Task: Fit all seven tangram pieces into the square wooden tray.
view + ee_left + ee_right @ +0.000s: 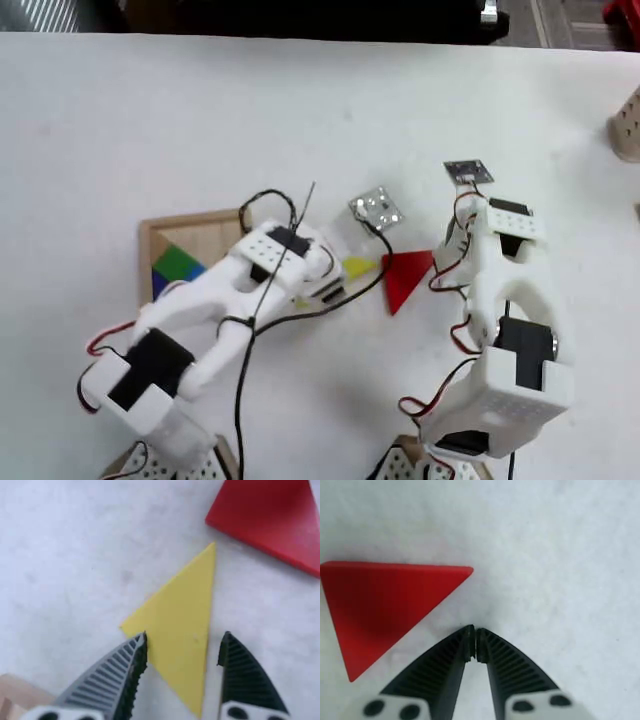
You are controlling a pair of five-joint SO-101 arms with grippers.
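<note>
**A:** High view first. Where does everything sit?

**B:** The wooden tray (215,235) is at 9 o'clock from the middle of the desk (300,120). A green piece (178,262) and a blue piece (157,285) lie in it. The left arm (240,275) covers the rest, so I can't count what's inside. The yellow triangle (358,267) lies on the desk at 3 o'clock from the tray. The red triangle (405,275) is just beside it, again at 3 o'clock, and the right arm (510,300) stands past that.

**A:** Left wrist view?

**B:** The left end effector (184,637) is released and grips nothing. Its fingers are spread to either side of the yellow triangle (180,625). The red triangle (270,520) is near but apart.

**A:** Right wrist view?

**B:** The right end effector (475,630) is clenched on nothing. Its tips are near one corner of the red triangle (375,605), apparently without touching it.

**A:** What could go wrong?

**B:** The yellow triangle is thin and lies flat. I'd expect the fingers to ride over it if they close too high. Its edges slant, so a squeeze may twist it or squirt it into the red one. If it's carried tilted, a corner could catch the tray's rim.
</note>
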